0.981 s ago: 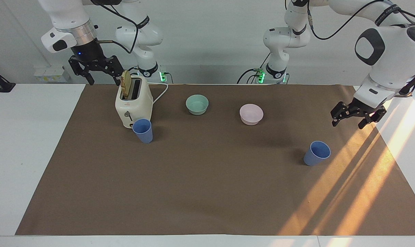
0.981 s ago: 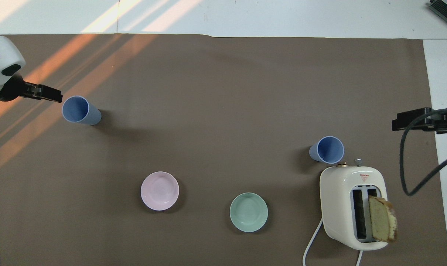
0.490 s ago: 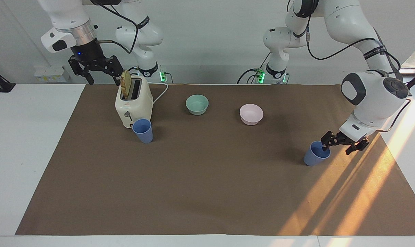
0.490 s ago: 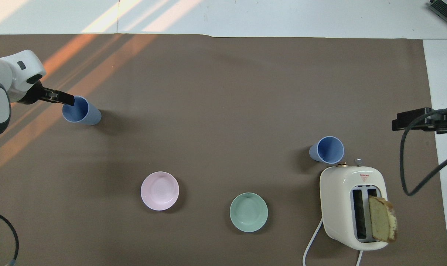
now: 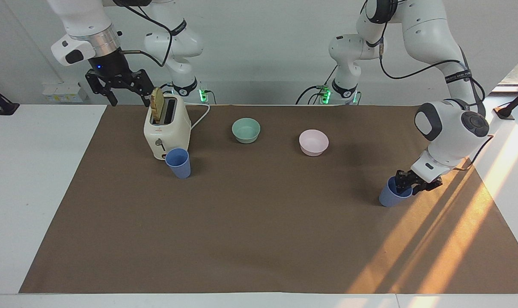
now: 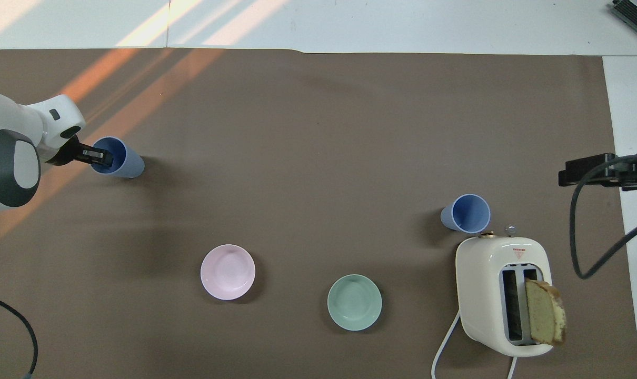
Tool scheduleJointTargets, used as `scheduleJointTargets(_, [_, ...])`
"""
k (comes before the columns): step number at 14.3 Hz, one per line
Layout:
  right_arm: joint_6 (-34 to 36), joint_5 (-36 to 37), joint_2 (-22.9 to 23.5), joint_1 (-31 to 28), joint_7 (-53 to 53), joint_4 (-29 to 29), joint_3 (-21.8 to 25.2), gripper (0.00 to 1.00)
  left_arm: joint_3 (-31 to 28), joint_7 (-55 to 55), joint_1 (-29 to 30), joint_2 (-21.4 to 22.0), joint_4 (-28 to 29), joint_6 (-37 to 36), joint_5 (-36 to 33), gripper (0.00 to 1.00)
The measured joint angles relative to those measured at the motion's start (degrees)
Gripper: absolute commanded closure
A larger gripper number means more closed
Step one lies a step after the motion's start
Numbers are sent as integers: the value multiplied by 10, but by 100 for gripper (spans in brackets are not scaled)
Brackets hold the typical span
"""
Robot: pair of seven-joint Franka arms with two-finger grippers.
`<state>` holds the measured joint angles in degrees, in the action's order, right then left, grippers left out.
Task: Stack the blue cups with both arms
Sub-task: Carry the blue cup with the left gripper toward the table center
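One blue cup (image 5: 391,199) (image 6: 129,164) stands upright toward the left arm's end of the table. My left gripper (image 5: 406,185) (image 6: 100,156) is down at this cup's rim on the side toward the table's end, its tip reaching into the cup's mouth. A second blue cup (image 5: 178,164) (image 6: 468,213) stands upright beside the toaster (image 5: 167,132) (image 6: 487,284), farther from the robots than it. My right gripper (image 5: 130,100) (image 6: 566,176) hangs open and empty in the air beside the toaster's top, and that arm waits.
A bread slice (image 5: 158,104) (image 6: 545,318) sticks out of the toaster's slot. A mint-green bowl (image 5: 246,129) (image 6: 354,302) and a pale pink bowl (image 5: 313,142) (image 6: 227,272) sit near the robots. A brown mat (image 5: 259,239) covers the table.
My left arm came down and in from the table's end, bringing its gripper from the air onto the cup's rim. The cup stayed put. The right arm has not moved.
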<state>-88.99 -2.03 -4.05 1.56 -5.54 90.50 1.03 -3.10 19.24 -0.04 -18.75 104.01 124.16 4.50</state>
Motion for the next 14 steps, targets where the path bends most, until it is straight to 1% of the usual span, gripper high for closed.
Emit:
scheduleJointTargets(5, [0, 0, 0, 0, 0, 0, 0, 0, 5, 0, 0, 9, 1, -12, 3, 100])
scheduleJointTargets(8, [0, 0, 0, 0, 0, 0, 0, 0, 15, -26, -9, 28, 1, -22, 3, 100])
scheduleJointTargets(10, [0, 0, 0, 0, 0, 0, 0, 0, 19, -80, -45, 41, 2, -30, 4, 100])
scheduleJointTargets(14, [0, 0, 0, 0, 0, 0, 0, 0, 23, -209, -160, 45, 4, -30, 4, 100])
